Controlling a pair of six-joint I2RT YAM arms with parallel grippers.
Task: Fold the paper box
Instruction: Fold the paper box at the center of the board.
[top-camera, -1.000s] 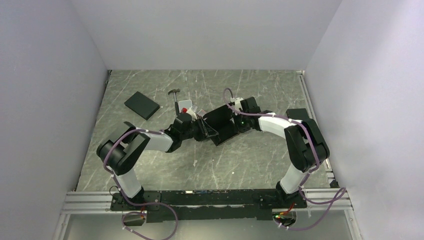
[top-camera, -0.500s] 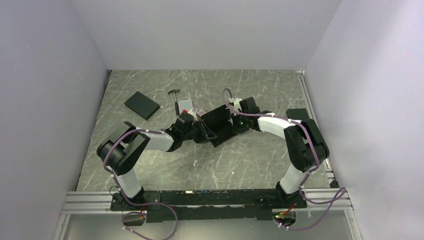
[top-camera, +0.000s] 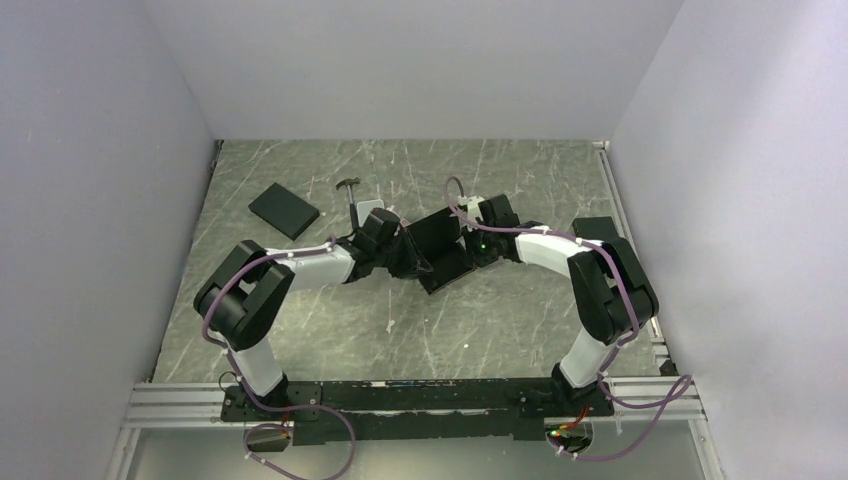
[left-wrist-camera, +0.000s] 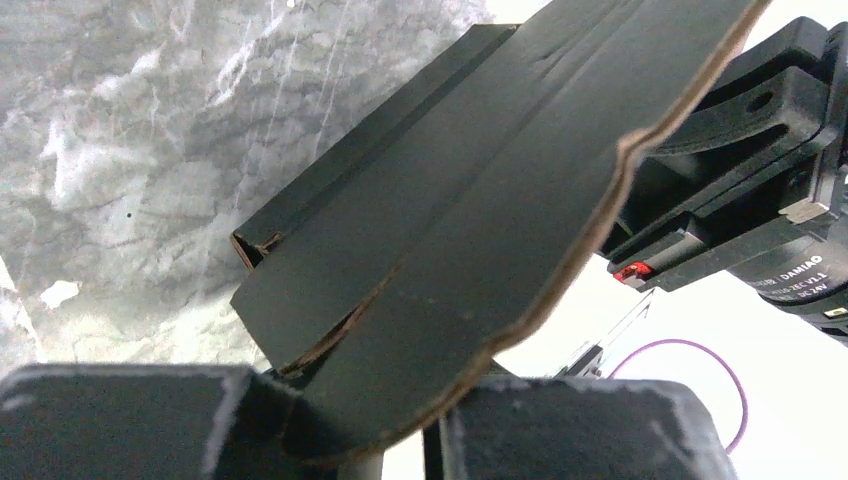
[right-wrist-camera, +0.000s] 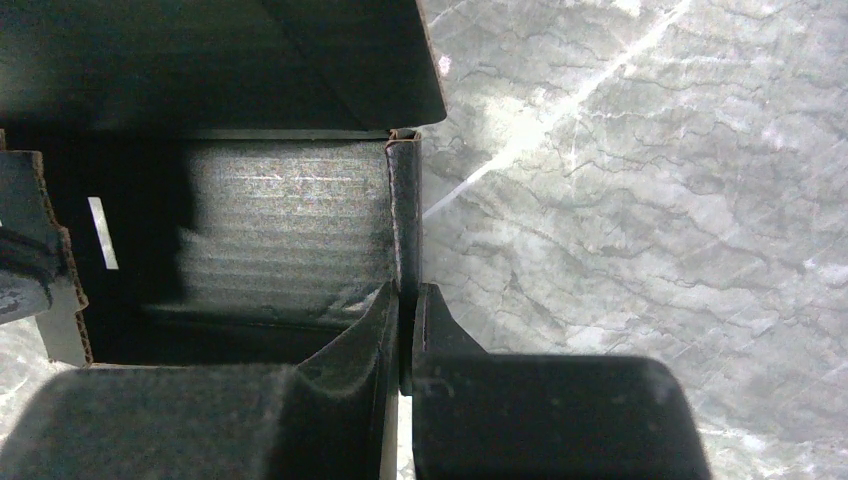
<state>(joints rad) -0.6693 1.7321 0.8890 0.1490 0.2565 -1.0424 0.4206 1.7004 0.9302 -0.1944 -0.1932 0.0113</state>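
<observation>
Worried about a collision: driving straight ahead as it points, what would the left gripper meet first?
The paper box: its flap lies across the fingers of the left gripper; behind it, probably the right arm, depth unclear.

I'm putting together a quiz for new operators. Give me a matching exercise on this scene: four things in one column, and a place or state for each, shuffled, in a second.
1. right gripper
2. left gripper
3. black slab
4. paper box

A. lies flat at far left, apart from both arms
B. shut on a side wall of the box
C. partly folded, between the two grippers
D. a box flap across its fingers

Pairs: 1-B, 2-D, 3-A, 4-C
</observation>
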